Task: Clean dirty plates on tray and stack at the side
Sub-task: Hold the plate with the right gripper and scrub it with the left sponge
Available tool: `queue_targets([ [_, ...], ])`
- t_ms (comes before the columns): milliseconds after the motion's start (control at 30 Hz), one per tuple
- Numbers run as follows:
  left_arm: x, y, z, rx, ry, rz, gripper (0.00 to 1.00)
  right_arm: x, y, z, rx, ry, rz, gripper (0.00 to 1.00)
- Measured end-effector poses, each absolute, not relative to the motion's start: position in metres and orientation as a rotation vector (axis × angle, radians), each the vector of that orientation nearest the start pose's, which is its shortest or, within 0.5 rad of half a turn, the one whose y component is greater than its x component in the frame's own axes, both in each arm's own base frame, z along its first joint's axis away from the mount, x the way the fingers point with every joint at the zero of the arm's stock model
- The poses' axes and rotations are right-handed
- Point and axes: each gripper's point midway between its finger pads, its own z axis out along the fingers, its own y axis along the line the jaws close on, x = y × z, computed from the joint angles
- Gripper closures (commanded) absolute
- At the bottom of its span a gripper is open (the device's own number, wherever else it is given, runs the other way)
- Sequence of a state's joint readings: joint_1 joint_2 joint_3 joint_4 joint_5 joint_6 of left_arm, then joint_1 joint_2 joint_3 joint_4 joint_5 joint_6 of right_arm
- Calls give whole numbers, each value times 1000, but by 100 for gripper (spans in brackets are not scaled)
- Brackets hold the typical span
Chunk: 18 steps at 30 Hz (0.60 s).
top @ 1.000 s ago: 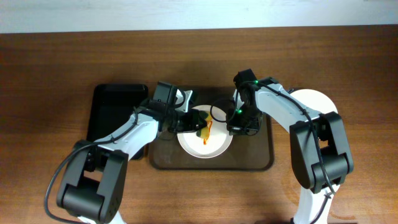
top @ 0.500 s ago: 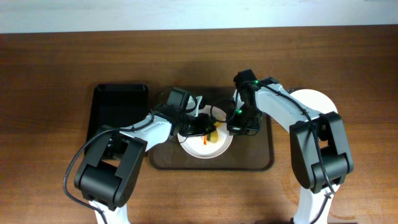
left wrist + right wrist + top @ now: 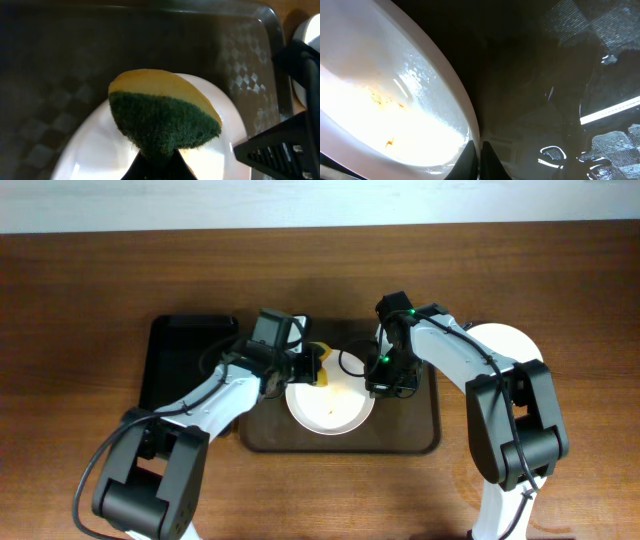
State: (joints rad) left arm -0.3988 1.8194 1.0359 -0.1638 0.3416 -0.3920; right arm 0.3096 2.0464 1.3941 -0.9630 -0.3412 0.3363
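Wood table (image 3: 100, 280), both arms meeting over the big brown tray (image 3: 420, 442). Your left end effector (image 3: 308, 367) is pinching the sponge (image 3: 160, 115) by its narrow end, green scrub face forward, yellow back behind. It sits over the plate (image 3: 330, 408) near the rim on that side; contact can't be confirmed. Your right end effector (image 3: 475, 152) looks pressed together on the plate's opposite rim, bare tray floor just beside it.

Risks, as a judgement:
- That rim pinch is thin, so a hard wipe toward it could lever the plate loose or skid it on the tray.
- The sponge is held by a small bite, so pressure may twist it out.
- Stacking now would carry sauce over.

Plate itself is white, shallow and glossy, in the middle of the tray. It is mostly wiped, but faint orange specks show in the right wrist view.

Beyond your right end effector, another white plate (image 3: 500, 340) lies off the tray, partly under the arm. Beyond your left one is the black tray (image 3: 185, 365).
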Motion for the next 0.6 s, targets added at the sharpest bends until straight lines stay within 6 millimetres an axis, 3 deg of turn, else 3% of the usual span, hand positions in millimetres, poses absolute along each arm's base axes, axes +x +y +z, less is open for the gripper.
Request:
queue_targets([
  [233,335,-274,26,245,2711,-766,100,327,165,11,57,3251,508,96],
  [300,333,-275,18,230,2731,-761,100,327,165,11,56,3251,508,96],
  [433,346,-257,11,143,2739,-729,100,327,165,11,56,3251,508,96],
  [600,368,-211,8,-2,2752,-687,100,327,165,11,55,3251,508,96],
])
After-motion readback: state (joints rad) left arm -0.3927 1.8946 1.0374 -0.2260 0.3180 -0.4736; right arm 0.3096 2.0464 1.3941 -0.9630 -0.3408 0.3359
